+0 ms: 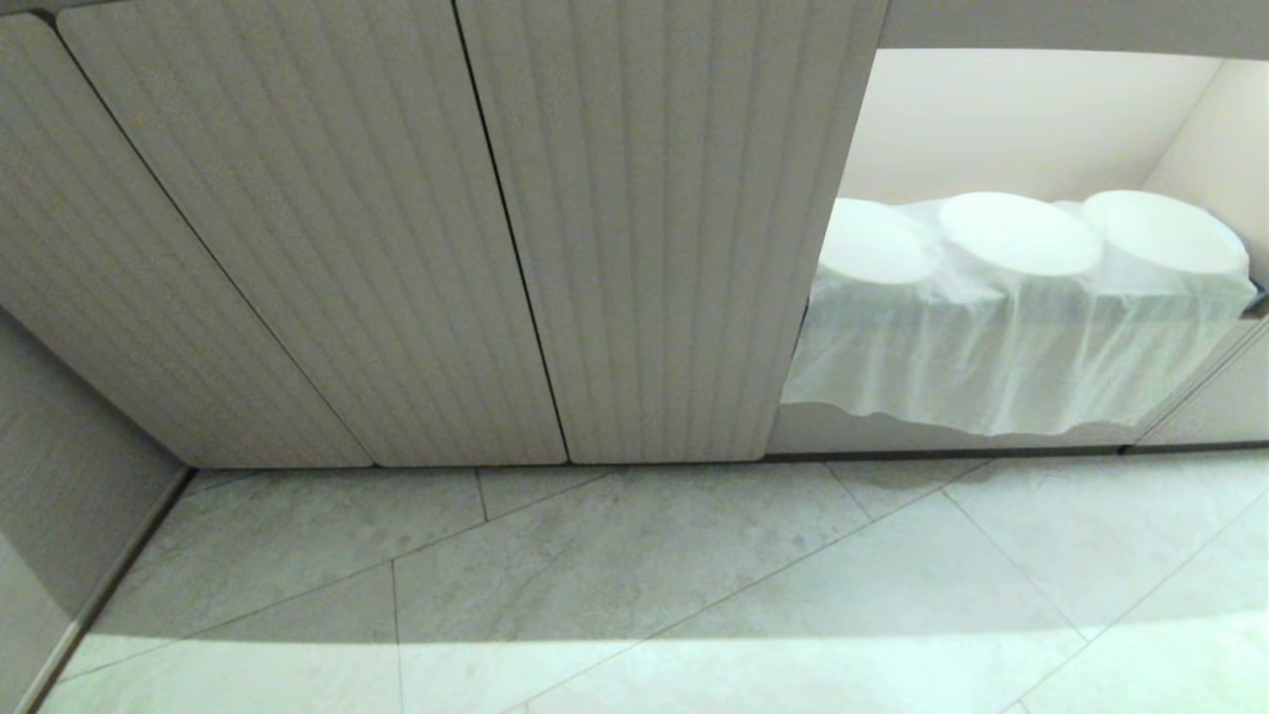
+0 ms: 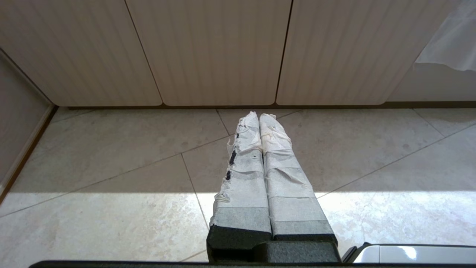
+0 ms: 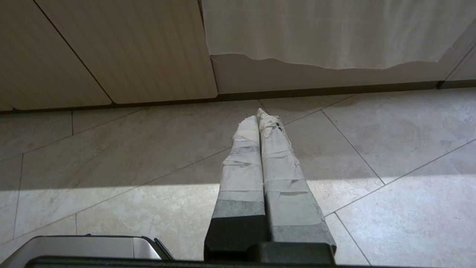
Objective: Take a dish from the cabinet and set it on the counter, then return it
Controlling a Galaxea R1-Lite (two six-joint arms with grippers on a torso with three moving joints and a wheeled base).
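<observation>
The cabinet (image 1: 397,248) fills the head view with its beige ribbed doors closed. The dish is hidden and the counter is out of view. Neither arm shows in the head view. In the left wrist view my left gripper (image 2: 259,116) hangs over the tiled floor, short of the cabinet doors (image 2: 215,52), its tape-wrapped fingers (image 2: 245,175) pressed together with nothing between them. In the right wrist view my right gripper (image 3: 258,115) is likewise shut and empty above the floor, in front of the rightmost cabinet door (image 3: 122,48) and the niche beside it.
To the right of the doors is an open niche with flat round white things on a cloth; the thin cloth (image 3: 327,33) hangs down its front. Pale tiled floor (image 1: 644,575) runs along the cabinet's foot. A wall (image 1: 59,476) closes the left side.
</observation>
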